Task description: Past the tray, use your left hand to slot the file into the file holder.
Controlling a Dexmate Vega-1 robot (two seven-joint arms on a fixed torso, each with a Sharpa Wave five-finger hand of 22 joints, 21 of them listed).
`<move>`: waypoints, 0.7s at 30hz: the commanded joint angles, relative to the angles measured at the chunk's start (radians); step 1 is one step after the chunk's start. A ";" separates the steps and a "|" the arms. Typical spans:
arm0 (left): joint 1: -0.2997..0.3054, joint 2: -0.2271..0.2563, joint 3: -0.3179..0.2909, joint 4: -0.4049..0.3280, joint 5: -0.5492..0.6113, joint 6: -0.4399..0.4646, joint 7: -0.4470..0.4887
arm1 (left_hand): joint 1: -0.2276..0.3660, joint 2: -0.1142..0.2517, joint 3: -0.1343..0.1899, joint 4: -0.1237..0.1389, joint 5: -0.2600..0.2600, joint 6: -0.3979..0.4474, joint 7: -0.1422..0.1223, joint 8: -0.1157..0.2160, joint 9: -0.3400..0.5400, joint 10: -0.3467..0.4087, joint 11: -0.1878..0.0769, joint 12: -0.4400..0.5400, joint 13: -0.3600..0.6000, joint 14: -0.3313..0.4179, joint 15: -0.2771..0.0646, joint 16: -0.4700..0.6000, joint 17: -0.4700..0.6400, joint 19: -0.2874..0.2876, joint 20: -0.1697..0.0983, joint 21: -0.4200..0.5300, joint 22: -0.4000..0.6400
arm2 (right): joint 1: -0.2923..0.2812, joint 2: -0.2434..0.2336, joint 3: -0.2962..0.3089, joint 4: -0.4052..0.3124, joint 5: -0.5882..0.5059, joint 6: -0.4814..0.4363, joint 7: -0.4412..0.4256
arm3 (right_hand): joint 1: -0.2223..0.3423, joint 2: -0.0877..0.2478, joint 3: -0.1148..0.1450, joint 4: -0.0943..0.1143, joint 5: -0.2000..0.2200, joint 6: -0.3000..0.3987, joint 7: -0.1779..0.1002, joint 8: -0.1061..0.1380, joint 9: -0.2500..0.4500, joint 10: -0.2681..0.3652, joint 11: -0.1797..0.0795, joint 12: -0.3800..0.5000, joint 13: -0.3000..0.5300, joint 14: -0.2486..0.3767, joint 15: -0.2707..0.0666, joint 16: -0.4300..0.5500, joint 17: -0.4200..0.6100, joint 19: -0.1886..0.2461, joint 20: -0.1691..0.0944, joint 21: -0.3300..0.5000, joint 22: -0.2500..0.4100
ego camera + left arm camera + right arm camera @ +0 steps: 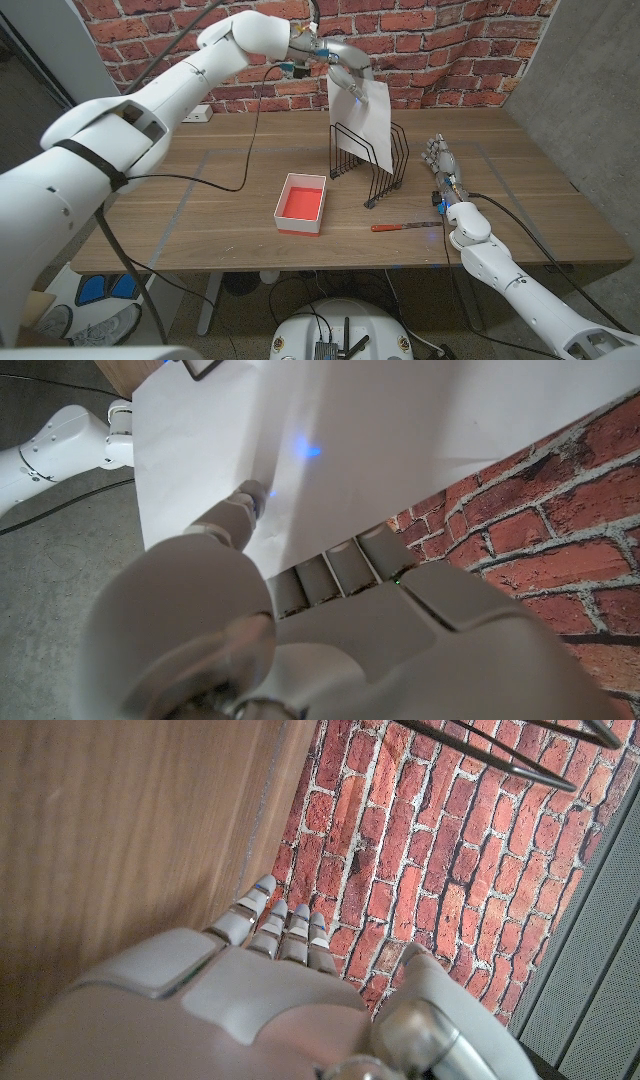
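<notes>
One file (360, 120), a white sheet, hangs from your left hand (345, 70), its fingers (235, 515) pinching the top edge; its lower edge is down among the wires of the holder (372, 160) at about 12 o'clock on the counter (200, 200). Keep the sheet upright, line it up with one slot, lower it until it seats, then let go. Your right hand (440, 160) waits at 3 o'clock, holding nothing, fingers straight and close together. A red tray (302, 203) sits near the middle, a red-handled tool (405, 226) toward 4 o'clock. Brick wall (440, 60) behind.
</notes>
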 commanded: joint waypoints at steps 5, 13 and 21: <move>0.002 -0.002 0.022 -0.029 0.052 0.001 0.014 | 0.001 0.001 -0.004 0.003 -0.005 0.005 0.000 0.008 0.002 0.003 0.001 -0.001 0.001 0.006 -0.076 0.002 0.001 -0.004 -0.068 0.007 0.002 | -0.010 -0.005 0.006 -0.005 0.006 0.008 0.002 | -0.011 0.037 0.004 0.000 -0.001 0.009 0.000 0.002 0.002 0.009 0.000 0.009 0.001 0.006 0.000 0.004 0.004 0.011 -0.002 0.005 0.002; 0.000 -0.005 0.030 -0.035 0.081 -0.006 0.025 | 0.001 0.001 -0.004 0.002 -0.005 0.006 -0.001 0.008 0.002 0.002 0.000 -0.001 0.001 0.007 -0.078 0.003 0.002 -0.004 -0.068 0.007 0.002 | -0.017 -0.008 0.010 -0.010 0.010 0.010 0.003 | -0.011 0.037 0.005 -0.001 -0.001 0.009 0.000 0.002 0.002 0.009 0.000 0.009 0.001 0.006 -0.001 0.005 0.005 0.011 -0.002 0.005 0.002; -0.005 -0.016 0.045 -0.020 0.107 -0.025 0.032 | 0.002 0.001 -0.004 0.001 -0.005 0.007 0.000 0.009 0.002 0.005 -0.002 0.000 0.001 0.007 -0.078 0.002 0.002 -0.005 -0.067 0.007 0.002 | -0.025 -0.011 0.014 -0.014 0.013 0.011 0.001 | -0.010 0.037 0.005 -0.002 -0.002 0.010 -0.001 0.002 0.002 0.009 0.000 0.009 0.001 0.006 -0.002 0.005 0.005 0.011 -0.001 0.005 0.002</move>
